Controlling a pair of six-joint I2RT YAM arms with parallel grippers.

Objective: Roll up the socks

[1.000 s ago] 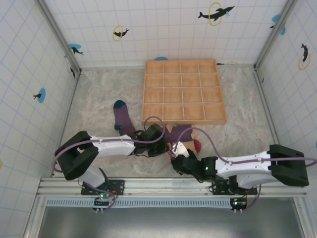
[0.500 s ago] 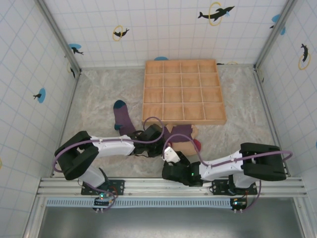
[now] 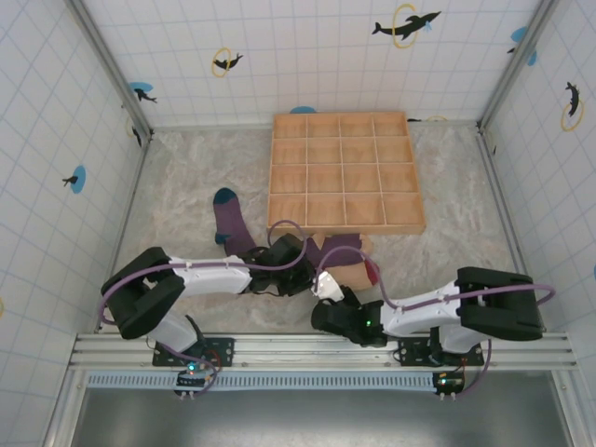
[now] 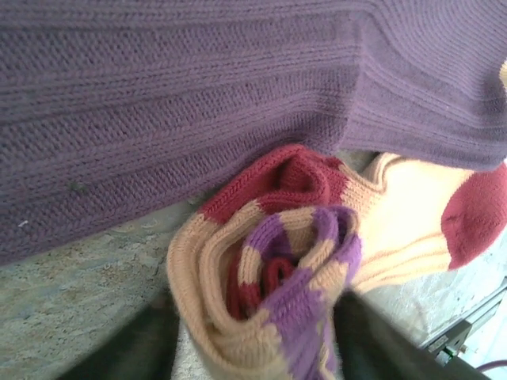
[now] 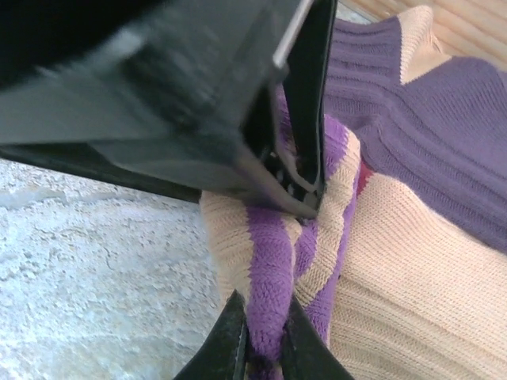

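Note:
A rolled bundle of socks (image 4: 269, 269), tan with dark-red and purple stripes, lies between the fingers of my left gripper (image 4: 253, 348), which stand apart on either side of it. My right gripper (image 5: 265, 348) is shut on a purple stripe of that striped cuff (image 5: 269, 261). A wide purple sock (image 4: 198, 103) stretches behind the roll. The tan sock (image 4: 412, 214) trails right to its dark-red toe (image 4: 475, 214). From above, both grippers meet near the table's front: left gripper (image 3: 300, 270), right gripper (image 3: 326, 282). A purple sock with a teal toe (image 3: 228, 219) lies flat to the left.
A wooden grid tray (image 3: 345, 228) stands just behind the socks, and its front wall is close to the purple sock. Tiled walls close in the table on three sides. The left gripper's dark body (image 5: 182, 87) hangs right over the right gripper's fingers.
The left gripper's jaws have opened around the roll. The right gripper has slid left to the roll and closed on its striped cuff.

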